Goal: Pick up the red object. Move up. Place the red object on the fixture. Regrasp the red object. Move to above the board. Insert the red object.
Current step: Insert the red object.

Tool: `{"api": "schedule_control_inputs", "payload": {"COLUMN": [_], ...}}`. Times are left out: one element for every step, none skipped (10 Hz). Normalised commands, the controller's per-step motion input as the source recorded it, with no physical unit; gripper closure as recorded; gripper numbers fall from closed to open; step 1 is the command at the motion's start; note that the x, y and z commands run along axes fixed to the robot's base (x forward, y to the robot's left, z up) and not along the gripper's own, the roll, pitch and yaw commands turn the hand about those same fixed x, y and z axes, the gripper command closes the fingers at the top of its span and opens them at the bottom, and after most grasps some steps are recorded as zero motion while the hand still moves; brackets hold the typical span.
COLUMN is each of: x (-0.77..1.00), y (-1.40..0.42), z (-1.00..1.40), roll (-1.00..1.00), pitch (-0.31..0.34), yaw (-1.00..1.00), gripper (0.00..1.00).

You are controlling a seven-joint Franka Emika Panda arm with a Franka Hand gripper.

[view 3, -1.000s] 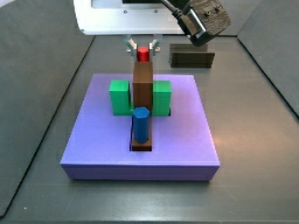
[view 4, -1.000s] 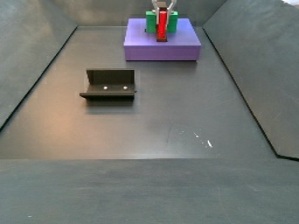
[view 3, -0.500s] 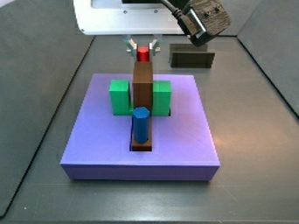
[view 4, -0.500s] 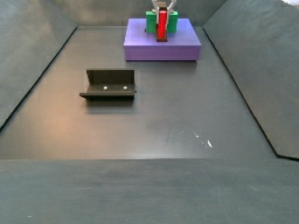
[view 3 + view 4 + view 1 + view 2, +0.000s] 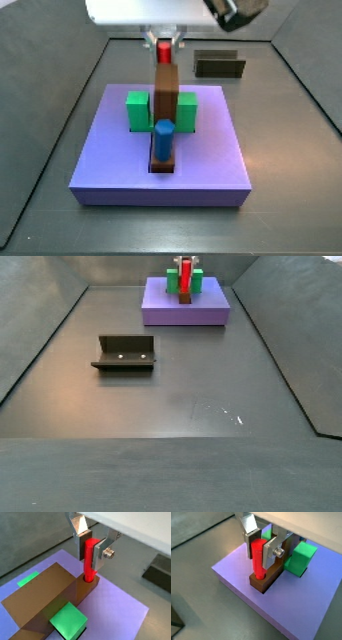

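**Red peg held upright at the end of the brown bar**

In a wrist view, the gripper [image 5: 92, 543] is clamped on the red object [image 5: 89, 558], a smooth round bright red peg standing upright. Its flat silver fingers [image 5: 103, 554] press it from both sides. The lower end of the peg meets the top of the brown bar [image 5: 50, 601], a matte rectangular block lying on the board [image 5: 113, 617], a flat periwinkle-purple slab. One green block [image 5: 69, 619] with sharp edges sits beside the bar. A dark part of the fixture [image 5: 158, 573] shows on the grey floor, well apart.

In a wrist view from the opposite side, the gripper [image 5: 260, 543] grasps the red object [image 5: 258, 560] in the same way, the peg's base on the end of the brown bar [image 5: 264, 581]. A green block [image 5: 302, 557] stands next to the bar on the board [image 5: 291, 602].

In a side view, the gripper [image 5: 163, 42] hangs over the far end of the brown bar [image 5: 164, 92], with the red object [image 5: 163, 50] between its plates. A blue peg [image 5: 160, 141] stands at the near end, two green blocks [image 5: 138, 111] beside the bar, all on the board [image 5: 163, 175]. The fixture [image 5: 219, 65] lies behind.

In a side view from far, the box-like fixture [image 5: 126, 352] with a recessed front rests on the floor, well apart from the board [image 5: 185, 308], where the red object [image 5: 185, 282] is seen; the gripper is too small to judge here.
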Motion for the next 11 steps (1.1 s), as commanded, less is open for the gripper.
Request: {"api": "schedule_control_inputs", "payload": {"x": [0.05, 0.0, 0.0, -0.03, -0.05, 0.0, 0.05, 0.03, 0.0, 0.07, 0.12], "y": [0.0, -0.03, -0.07, -0.12, -0.17, -0.2, -0.01, 0.0, 0.06, 0.12, 0.21], "z": [-0.38, -0.5, -0.77, -0.78, -0.73, -0.65, -0.62, -0.28, -0.07, 0.09, 0.25], "roll": [-0.07, -0.08, -0.08, -0.12, -0.16, -0.2, -0.23, -0.11, -0.09, -0.1, -0.13], "pitch": [-0.034, -0.073, -0.147, -0.137, -0.116, -0.119, -0.086, -0.014, 0.0, 0.074, 0.14], "yaw": [0.0, -0.01, 0.0, 0.0, 0.0, 0.0, -0.03, -0.03, -0.05, -0.07, -0.13], "gripper": [1.0, 1.0, 1.0, 1.0, 1.0, 1.0, 1.0, 1.0, 1.0, 1.0, 1.0]}}
